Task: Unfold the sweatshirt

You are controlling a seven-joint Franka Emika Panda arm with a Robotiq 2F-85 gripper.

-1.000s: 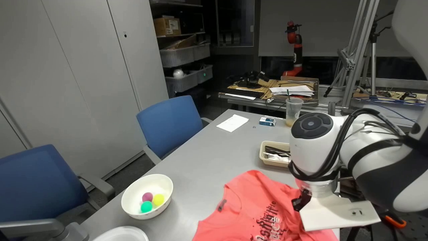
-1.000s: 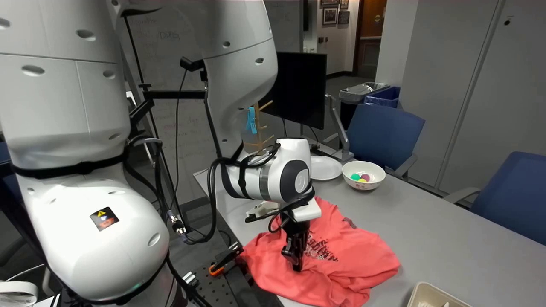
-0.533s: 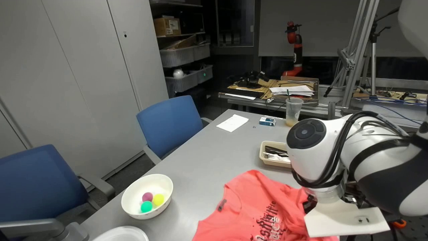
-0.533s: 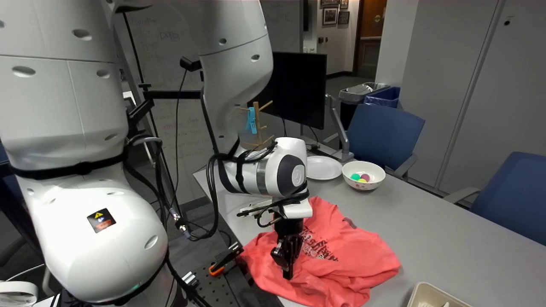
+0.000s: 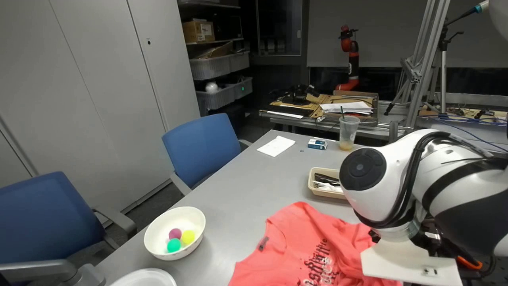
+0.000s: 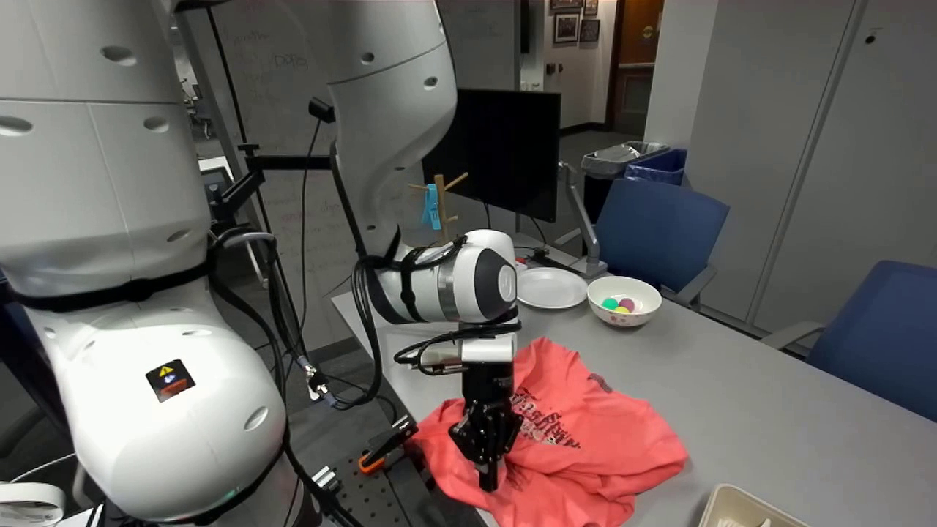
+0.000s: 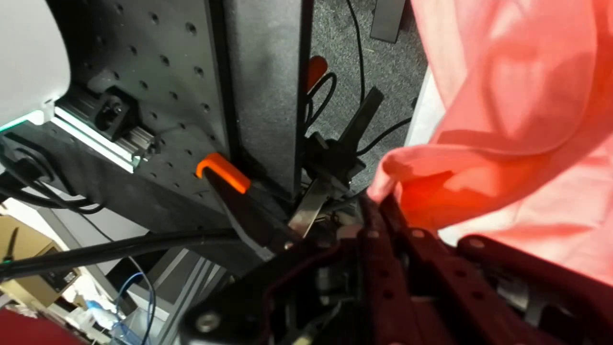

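Note:
The coral-pink sweatshirt (image 5: 287,242) lies crumpled on the grey table in both exterior views (image 6: 607,432), with dark and pale lettering on its front. In the wrist view it (image 7: 531,86) fills the right side, with a raised fold reaching to the fingertips. My gripper (image 7: 380,198) is shut on a small pinch of this fold, near the table edge on the robot's side. In an exterior view the gripper (image 6: 488,476) points down over the sweatshirt's near part. In an exterior view a white mount plate (image 5: 408,264) on the wrist hides the fingertips.
A white bowl (image 5: 152,238) with coloured balls and a white plate (image 6: 550,288) stand beyond the sweatshirt. A beige tray (image 5: 325,193) with cutlery is near its other side. An orange-tipped clamp (image 7: 225,172) sits at the robot's base plate, close to the gripper.
The arm and gripper have moved back toward the robot's side of the table, and the wrist has turned. The cloth near the fingertips has shifted slightly; the rest of the sweatshirt lies the same.

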